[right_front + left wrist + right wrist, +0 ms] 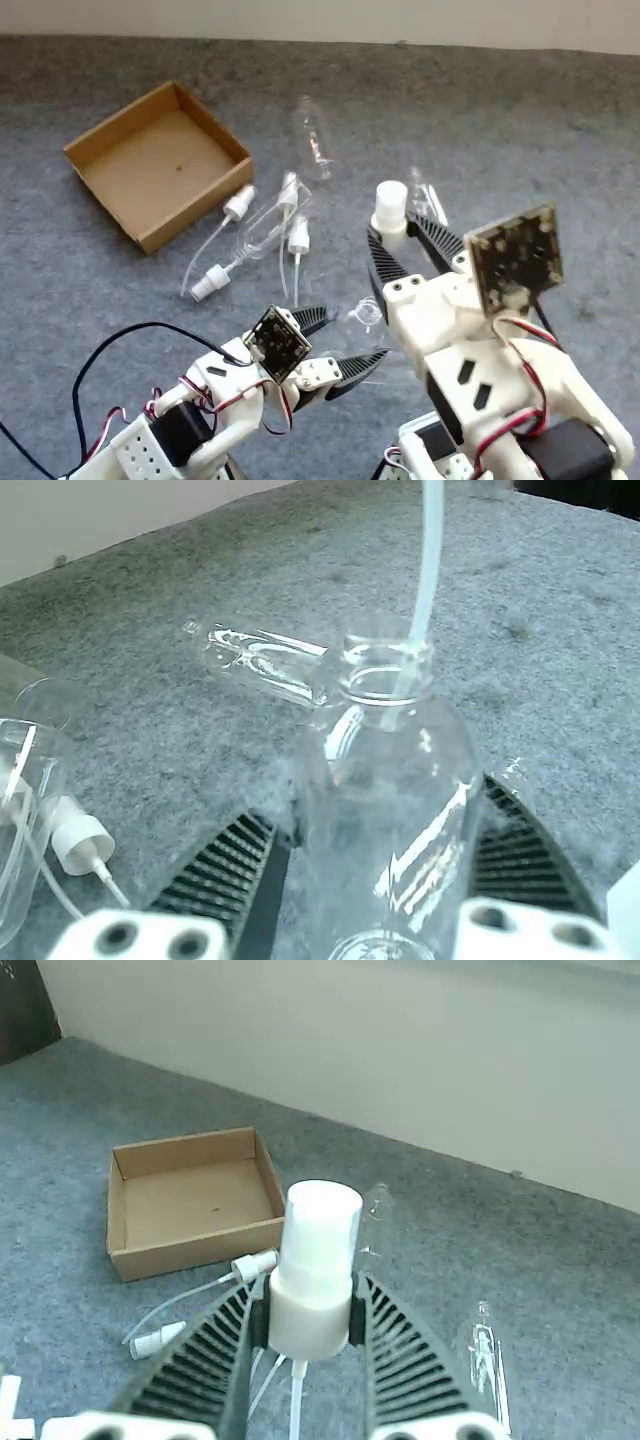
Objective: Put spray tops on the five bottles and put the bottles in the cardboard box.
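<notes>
Two jaw sets were loaded. My left gripper [385,855] clamped the bottle [385,770] upright at the high view's lower centre. My right gripper [305,1330] clamped the spray top [312,1260] above it, its dip tube [428,570] entering the neck nearly along the bottle's axis.

No text, label, number or sign is legible. The cardboard box [160,165], the bottle [385,810] and the spray top [312,1270] carry no readable print. Markings on the circuit board [515,258] are too small to read.
</notes>
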